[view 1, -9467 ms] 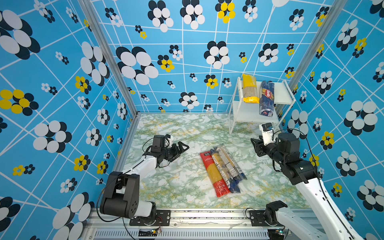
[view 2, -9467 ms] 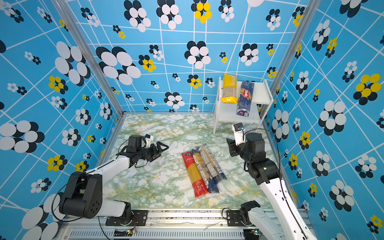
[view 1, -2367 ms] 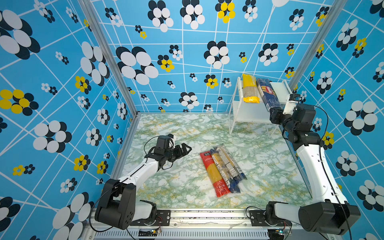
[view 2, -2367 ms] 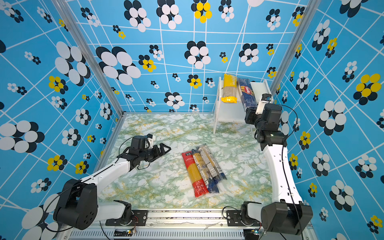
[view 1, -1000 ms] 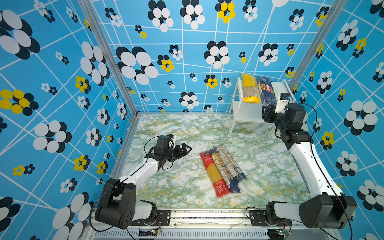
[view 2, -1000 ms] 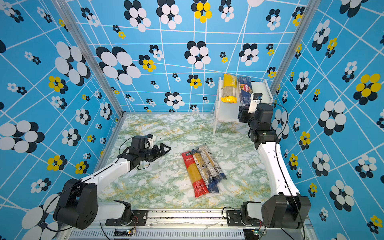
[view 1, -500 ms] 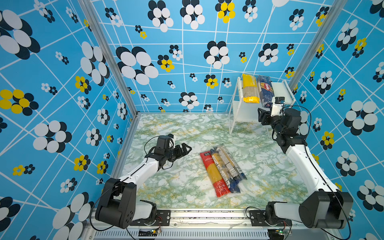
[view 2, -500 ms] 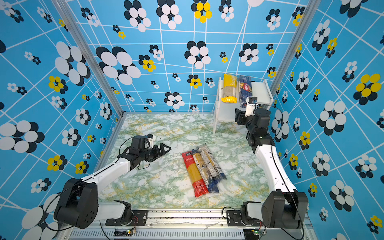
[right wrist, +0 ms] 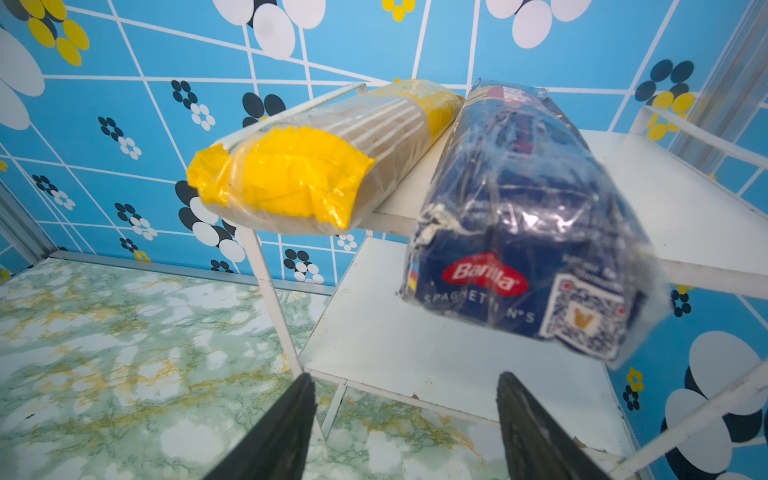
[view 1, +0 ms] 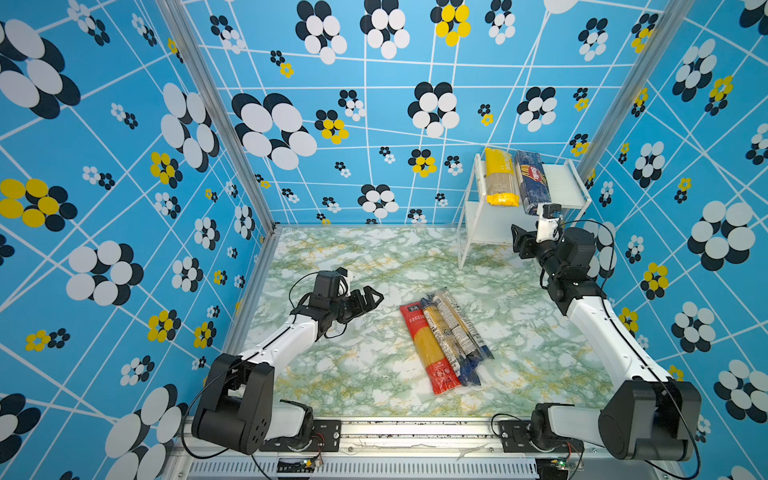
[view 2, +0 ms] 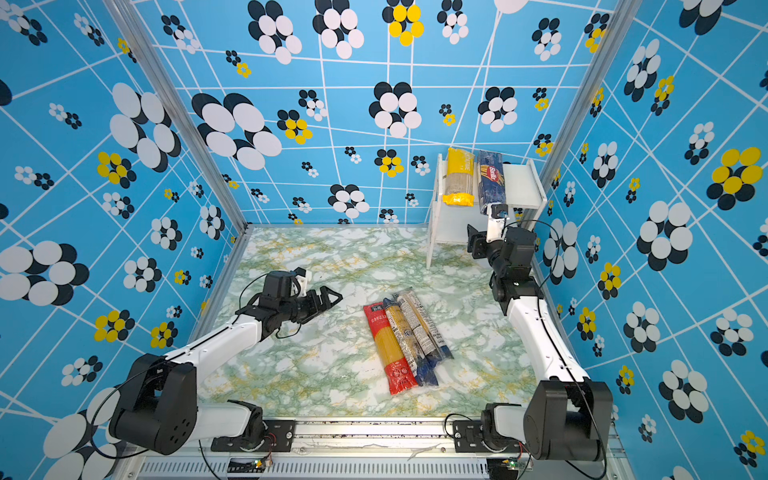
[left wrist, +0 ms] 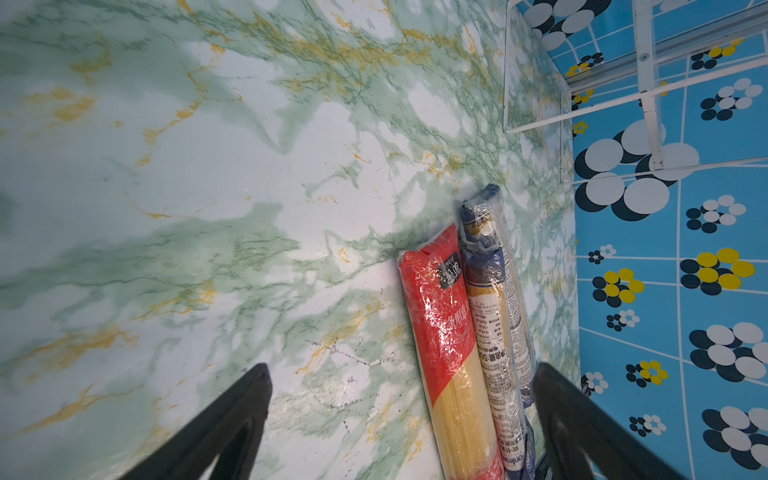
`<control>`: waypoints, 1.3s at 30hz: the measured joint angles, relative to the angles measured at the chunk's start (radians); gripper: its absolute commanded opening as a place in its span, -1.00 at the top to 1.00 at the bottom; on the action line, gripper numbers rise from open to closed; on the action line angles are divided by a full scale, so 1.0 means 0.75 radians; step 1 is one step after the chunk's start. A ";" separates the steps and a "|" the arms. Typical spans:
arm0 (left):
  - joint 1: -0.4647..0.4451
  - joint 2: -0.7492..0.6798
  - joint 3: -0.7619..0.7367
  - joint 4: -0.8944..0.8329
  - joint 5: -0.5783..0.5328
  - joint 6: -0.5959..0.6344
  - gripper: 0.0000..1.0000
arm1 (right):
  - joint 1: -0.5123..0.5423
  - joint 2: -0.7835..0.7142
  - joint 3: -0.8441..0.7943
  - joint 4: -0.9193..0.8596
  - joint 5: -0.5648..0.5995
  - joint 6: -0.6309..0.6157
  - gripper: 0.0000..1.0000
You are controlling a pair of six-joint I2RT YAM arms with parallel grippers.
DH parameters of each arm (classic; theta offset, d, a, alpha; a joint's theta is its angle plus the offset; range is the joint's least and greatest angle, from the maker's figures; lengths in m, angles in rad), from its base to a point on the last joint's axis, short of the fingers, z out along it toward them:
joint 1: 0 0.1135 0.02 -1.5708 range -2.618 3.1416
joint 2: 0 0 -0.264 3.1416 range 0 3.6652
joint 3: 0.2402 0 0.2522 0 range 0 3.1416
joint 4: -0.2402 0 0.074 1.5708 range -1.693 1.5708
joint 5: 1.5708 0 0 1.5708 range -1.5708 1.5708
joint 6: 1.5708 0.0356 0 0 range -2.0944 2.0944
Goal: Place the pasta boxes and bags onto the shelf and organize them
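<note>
Pasta packs lie in two groups. On the top board of the shelf (view 1: 562, 187), in the far right corner, the yellow pack (view 1: 501, 179) and the dark blue pack (view 1: 533, 183) lie side by side, with the yellow one on the left. A narrow gap shows between them, wider toward their near ends. Both near ends stick out past the board's front edge.

The other three packs lie on the table (view 1: 353, 374), a little right of the middle. The red pack (view 1: 428, 349) is on the left. The inner clear pack (view 1: 446, 338) is pressed against it, and the outer clear pack (view 1: 463, 326) is on the right. All three slant, with their far ends more to the left.

The right gripper (view 1: 517, 240) hovers just in front of the shelf, lower than the blue pack's overhanging end. Its fingers are apart with nothing between them.

The left gripper (view 1: 372, 297) hangs over the table to the left of the red pack, apart from it. It is spread wide and empty, and it points toward the three packs.
</note>
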 measured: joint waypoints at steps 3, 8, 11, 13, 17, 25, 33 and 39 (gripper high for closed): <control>0.000 0.000 0.000 0.000 -0.001 0.000 -0.99 | -0.020 -0.046 -0.043 0.037 -0.020 0.006 -0.45; -0.003 0.000 0.001 0.001 -0.001 0.000 -0.99 | -0.047 -0.112 -0.079 0.097 -0.051 0.013 -0.45; -0.009 0.000 0.001 0.003 -0.001 0.000 -0.99 | -0.049 -0.146 -0.094 0.139 -0.071 0.016 -0.45; -0.009 0.000 0.001 0.005 -0.001 0.000 -0.99 | -0.049 -0.156 -0.094 0.163 -0.080 0.016 -0.45; -0.012 0.000 0.001 0.008 -0.001 0.000 -0.99 | -0.049 -0.158 -0.095 0.208 -0.081 0.017 -0.45; -0.015 0.000 0.001 0.010 -0.001 0.000 -0.99 | -0.051 -0.113 -0.134 0.368 -0.066 0.045 -0.44; -0.015 0.016 0.001 0.014 -0.001 0.000 -0.99 | -0.056 -0.035 -0.139 0.468 -0.040 0.062 -0.42; -0.015 0.025 0.002 0.014 -0.001 0.000 -0.99 | -0.061 -0.009 -0.157 0.566 -0.016 0.078 -0.41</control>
